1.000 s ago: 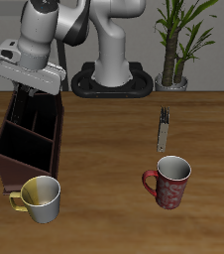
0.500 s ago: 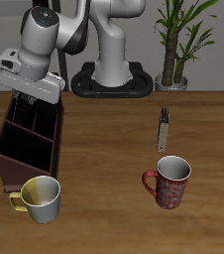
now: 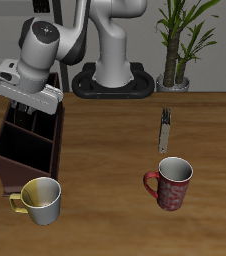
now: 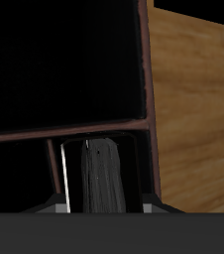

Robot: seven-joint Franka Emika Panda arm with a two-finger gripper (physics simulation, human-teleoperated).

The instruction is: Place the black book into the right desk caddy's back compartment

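Observation:
My gripper (image 3: pixel 27 100) hangs over the back end of the right desk caddy (image 3: pixel 25 150), a long dark brown wooden box with inner dividers. It is shut on the black book (image 4: pixel 102 179), which stands upright between the fingers with its pale page edge showing. In the wrist view the book sits low inside the caddy (image 4: pixel 149 89), in a narrow section between two lengthwise walls, just beside a straight cross divider (image 4: pixel 64 133). A wide dark section lies beyond that divider. From the exterior view the book is mostly hidden by the hand, and I cannot tell which section is the back compartment.
A yellow-and-white mug (image 3: pixel 42 200) stands right in front of the caddy. A red mug (image 3: pixel 168 185) and a small grey stapler-like object (image 3: pixel 165 128) lie farther across the table. The robot base (image 3: pixel 112 80) and a potted plant (image 3: pixel 175 75) stand at the back.
The gripper has come down with the book, from above the caddy's back end to the level of its rim. Nothing else has moved.

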